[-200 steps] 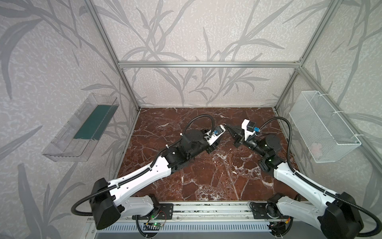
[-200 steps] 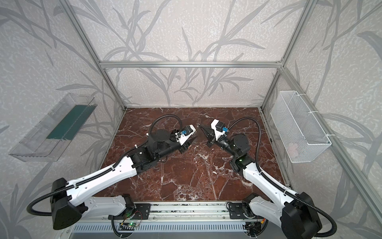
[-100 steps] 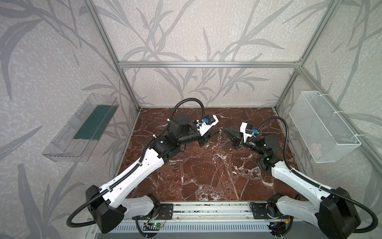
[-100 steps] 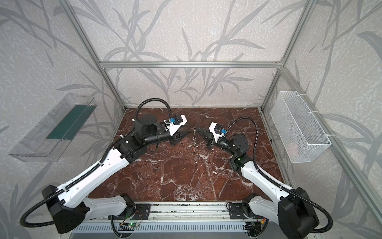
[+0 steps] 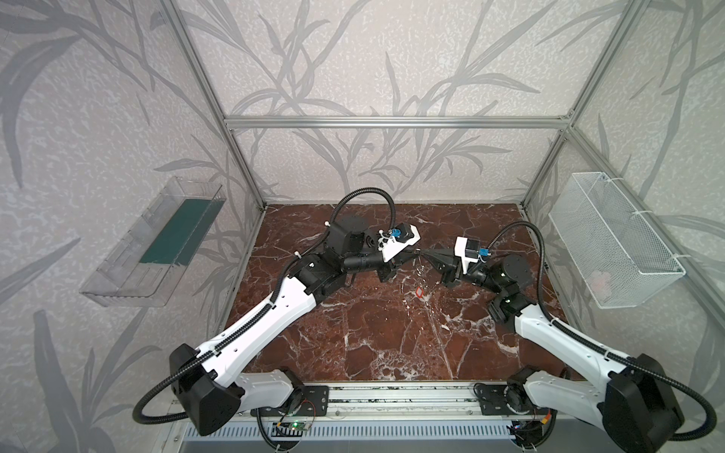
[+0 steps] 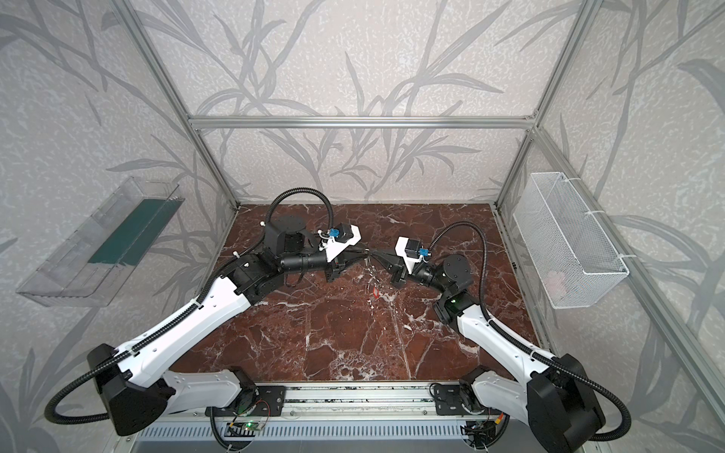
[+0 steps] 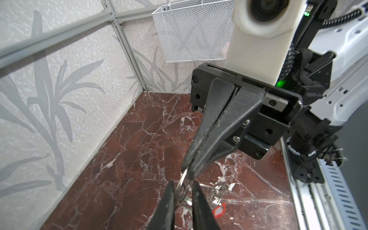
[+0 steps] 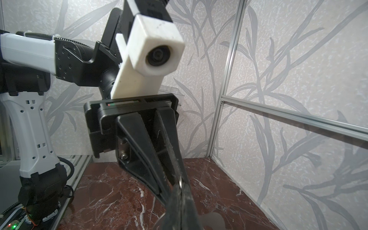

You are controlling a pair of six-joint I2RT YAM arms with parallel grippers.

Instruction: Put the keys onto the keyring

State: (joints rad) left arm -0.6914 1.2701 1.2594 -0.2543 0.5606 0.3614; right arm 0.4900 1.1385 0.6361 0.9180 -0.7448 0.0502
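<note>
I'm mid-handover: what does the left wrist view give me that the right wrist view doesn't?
Only the left wrist view shows the red key tag, the metal links next to it, the white mesh basket, and the right gripper with its jaws shut on the keyring.

Only the right wrist view shows the left gripper head-on, under its wrist camera.

Both show the two jaw pairs meeting at the keyring above the marble table. Neither view shows whether the left jaws have clamped it.
</note>
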